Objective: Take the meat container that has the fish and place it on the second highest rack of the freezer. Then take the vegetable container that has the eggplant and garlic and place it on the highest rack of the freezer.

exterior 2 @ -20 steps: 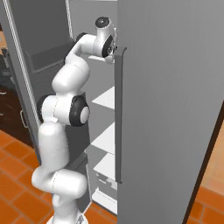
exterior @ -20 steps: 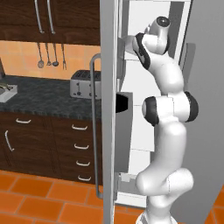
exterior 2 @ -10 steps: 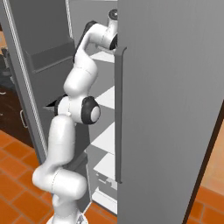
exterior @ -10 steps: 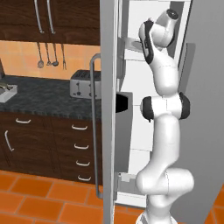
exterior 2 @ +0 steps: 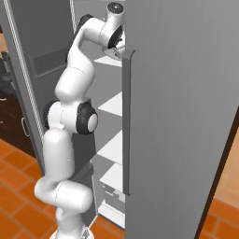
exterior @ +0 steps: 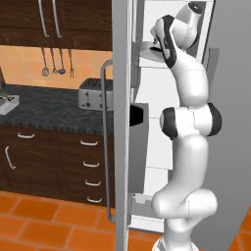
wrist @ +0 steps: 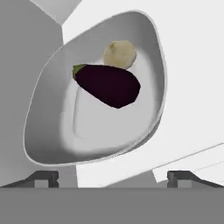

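A white oval container (wrist: 144,127) holds the dark purple eggplant (wrist: 108,85) and the off-white garlic (wrist: 120,54). It lies on a white shelf (wrist: 192,109) inside the freezer (exterior 2: 186,116), just ahead of my gripper (wrist: 112,177). The fingertips (wrist: 42,177) stand wide apart on either side of the container's near rim, and the gripper is open with nothing in it. In the left base view my hand (exterior: 164,37) reaches high into the freezer beside the container (exterior: 147,49). In the right base view it sits at the topmost shelf (exterior 2: 108,60). The fish is out of view.
The freezer door (exterior: 122,122), with its long bar handle (exterior: 104,142), stands open to the left of the arm. Lower white shelves (exterior 2: 112,105) stack below the hand. A toaster (exterior: 93,94) sits on the dark counter (exterior: 44,105) at the left.
The arm has stretched upward and the hand has risen toward the top of the freezer compartment.
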{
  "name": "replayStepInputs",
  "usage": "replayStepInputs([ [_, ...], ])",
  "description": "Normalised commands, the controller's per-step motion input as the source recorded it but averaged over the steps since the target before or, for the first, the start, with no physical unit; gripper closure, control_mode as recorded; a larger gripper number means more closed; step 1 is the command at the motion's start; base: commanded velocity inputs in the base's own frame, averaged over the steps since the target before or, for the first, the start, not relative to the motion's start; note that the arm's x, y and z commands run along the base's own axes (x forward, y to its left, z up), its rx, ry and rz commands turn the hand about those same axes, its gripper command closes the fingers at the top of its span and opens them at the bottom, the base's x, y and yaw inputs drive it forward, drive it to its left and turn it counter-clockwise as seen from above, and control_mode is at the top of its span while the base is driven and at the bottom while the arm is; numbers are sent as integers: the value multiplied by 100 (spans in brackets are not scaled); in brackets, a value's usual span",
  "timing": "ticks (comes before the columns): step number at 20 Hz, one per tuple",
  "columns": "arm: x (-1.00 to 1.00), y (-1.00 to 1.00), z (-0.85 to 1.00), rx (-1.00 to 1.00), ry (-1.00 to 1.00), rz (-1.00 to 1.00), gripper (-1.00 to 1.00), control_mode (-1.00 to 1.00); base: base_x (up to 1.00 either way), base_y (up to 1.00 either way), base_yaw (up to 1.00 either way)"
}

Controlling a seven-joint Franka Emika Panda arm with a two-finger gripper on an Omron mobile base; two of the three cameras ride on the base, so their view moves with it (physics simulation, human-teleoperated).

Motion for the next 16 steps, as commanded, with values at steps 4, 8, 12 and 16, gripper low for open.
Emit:
replayStepInputs([
  [4,-100,45,15,-18,-29,9,-100,-100,0,0,0],
  [8,-100,0,-60,0,-18,4,-100,-100,0,0,0],
  [12,-100,-2,-91,4,-13,2,-100,-100,0,0,0],
  [16,-100,-25,-31,3,9,25,-100,-100,0,0,0],
])
